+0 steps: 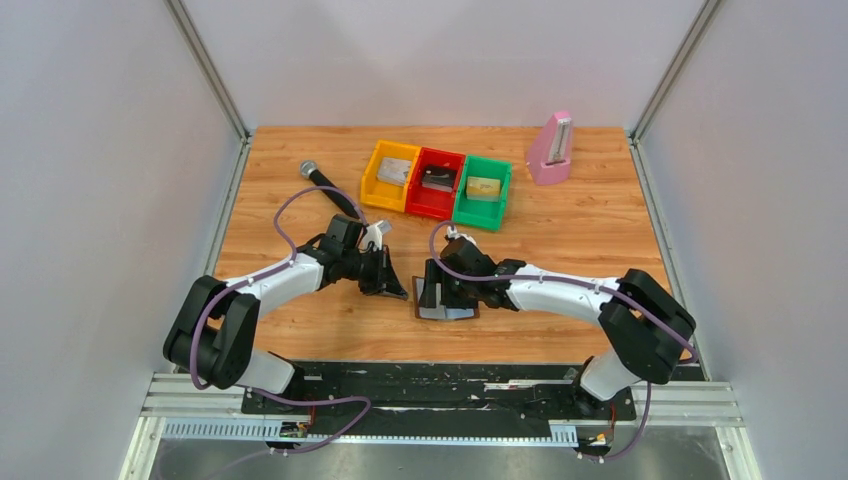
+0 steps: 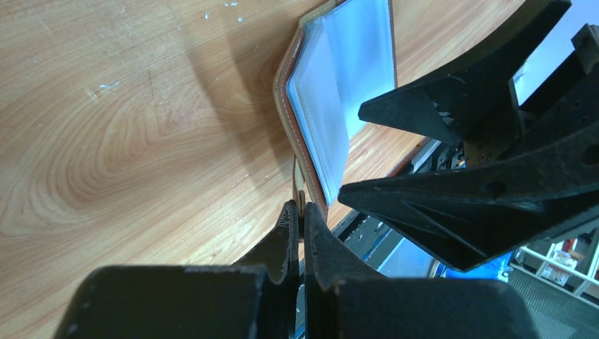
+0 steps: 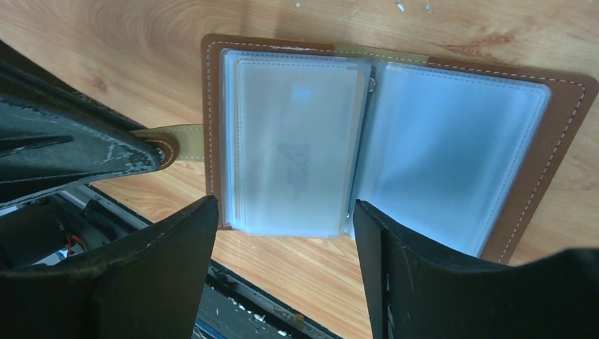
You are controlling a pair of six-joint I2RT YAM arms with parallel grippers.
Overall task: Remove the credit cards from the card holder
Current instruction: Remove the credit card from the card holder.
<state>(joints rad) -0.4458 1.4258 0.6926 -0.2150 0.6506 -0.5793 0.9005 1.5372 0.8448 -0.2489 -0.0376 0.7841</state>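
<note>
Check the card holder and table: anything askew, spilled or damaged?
Nothing stands out. The card holder lies open on the table, undamaged; the left gripper pinches its strap, and the right gripper hovers open above its sleeves.

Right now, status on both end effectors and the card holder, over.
Left end effector shut on strap tab of card holder. Right end effector open, poised over the open sleeves. Nothing covering them.
</note>
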